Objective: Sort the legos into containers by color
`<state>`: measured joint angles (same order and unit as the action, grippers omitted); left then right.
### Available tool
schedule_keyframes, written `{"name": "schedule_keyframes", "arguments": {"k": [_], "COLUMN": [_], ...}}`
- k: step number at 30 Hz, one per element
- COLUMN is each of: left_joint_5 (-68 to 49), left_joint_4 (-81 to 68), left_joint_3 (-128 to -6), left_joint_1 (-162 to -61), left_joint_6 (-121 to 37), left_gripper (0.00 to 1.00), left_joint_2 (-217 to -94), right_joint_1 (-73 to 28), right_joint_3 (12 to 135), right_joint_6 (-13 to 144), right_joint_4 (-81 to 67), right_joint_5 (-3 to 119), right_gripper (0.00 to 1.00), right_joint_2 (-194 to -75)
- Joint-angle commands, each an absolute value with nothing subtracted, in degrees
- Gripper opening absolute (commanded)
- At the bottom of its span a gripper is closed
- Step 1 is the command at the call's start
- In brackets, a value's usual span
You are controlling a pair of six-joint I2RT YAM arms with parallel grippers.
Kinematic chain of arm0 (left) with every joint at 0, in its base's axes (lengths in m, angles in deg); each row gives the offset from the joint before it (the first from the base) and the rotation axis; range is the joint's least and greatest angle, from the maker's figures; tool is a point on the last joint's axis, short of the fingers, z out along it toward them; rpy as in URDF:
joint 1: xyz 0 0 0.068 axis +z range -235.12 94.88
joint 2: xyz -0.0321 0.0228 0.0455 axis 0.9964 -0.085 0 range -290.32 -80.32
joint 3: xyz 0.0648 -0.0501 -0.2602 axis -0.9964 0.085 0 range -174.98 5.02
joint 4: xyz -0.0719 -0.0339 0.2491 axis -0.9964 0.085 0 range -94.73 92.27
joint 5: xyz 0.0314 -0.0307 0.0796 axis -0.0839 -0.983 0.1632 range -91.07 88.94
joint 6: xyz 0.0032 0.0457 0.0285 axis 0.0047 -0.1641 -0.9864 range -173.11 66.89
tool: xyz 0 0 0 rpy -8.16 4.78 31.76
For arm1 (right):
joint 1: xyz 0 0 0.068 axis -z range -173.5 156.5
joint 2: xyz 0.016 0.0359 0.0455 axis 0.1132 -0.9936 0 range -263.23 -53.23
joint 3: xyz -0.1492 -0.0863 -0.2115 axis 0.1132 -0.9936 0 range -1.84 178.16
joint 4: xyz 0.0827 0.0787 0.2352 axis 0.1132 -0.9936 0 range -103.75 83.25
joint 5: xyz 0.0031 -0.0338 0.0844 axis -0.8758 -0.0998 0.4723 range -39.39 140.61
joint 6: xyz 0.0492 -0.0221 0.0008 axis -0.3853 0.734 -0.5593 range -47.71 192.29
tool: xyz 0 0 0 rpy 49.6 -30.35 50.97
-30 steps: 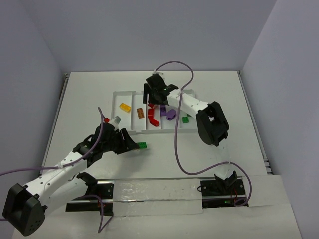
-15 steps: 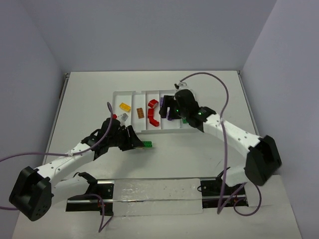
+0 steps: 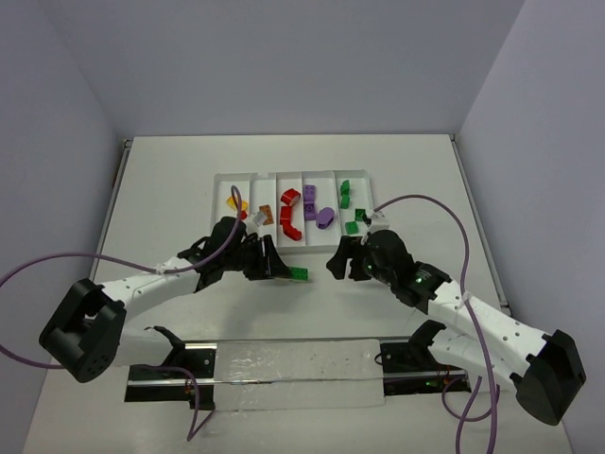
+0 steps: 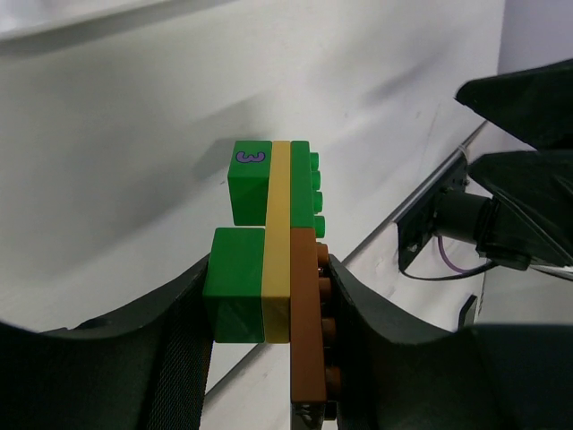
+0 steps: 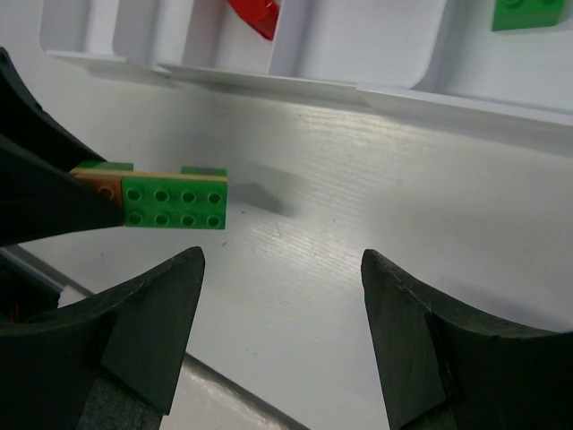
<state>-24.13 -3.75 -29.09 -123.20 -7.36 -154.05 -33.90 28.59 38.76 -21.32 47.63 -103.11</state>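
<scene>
**Mixed-colour brick cluster held between the two arms**

The left end effector [image 3: 281,270] is closed on a cluster of stuck-together studded plastic bricks [image 4: 269,260]: green blocks on one face, a thin yellow plate in the middle and an orange-brown plate on the other. The cluster is held over the white counter [image 3: 170,180], just near of the shallow white five-compartment plastic tray [image 3: 248,180]. About half of it projects beyond the fingers. The right end effector [image 5: 282,278] is spread open and empty, facing the cluster from the right, near but apart. The tray already holds sorted bricks, running left to right yellow, orange-brown, red, purple and green.

Judged step: separating the cluster before sorting it.

Hazards:
- A pull on only the projecting green block may leave the yellow plate attached to either side, so two colours stay joined.
- A sudden release could fling a piece across the counter or into the wrong compartment.
- An off-centre closure by the right fingers could twist the cluster out of the left grip.
- The end effectors work close together, so contact between them is possible.
</scene>
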Motion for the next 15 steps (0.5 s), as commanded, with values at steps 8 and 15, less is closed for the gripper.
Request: {"name": "schedule_keyframes", "arguments": {"k": [8,15], "left_joint_5": [-29.4,-21.6], "left_joint_4": [-16.0,-2.8], "left_joint_3": [-34.8,-42.3], "left_joint_1": [-128.4,-129.6], "left_joint_6": [-9.3,-14.8], "left_gripper": [0.41,0.73], "left_joint_2": [-166.7,-166.2], "right_joint_1": [-34.1,-34.0], "right_joint_3": [31.4,30.6], "right_joint_6": [39.0,39.2], "right_joint_4": [-24.1,-25.8], "right_joint_5": [40.6,41.0], "right_gripper": [0.78,0.78], "right_joint_2": [-102.0,-101.4]}}
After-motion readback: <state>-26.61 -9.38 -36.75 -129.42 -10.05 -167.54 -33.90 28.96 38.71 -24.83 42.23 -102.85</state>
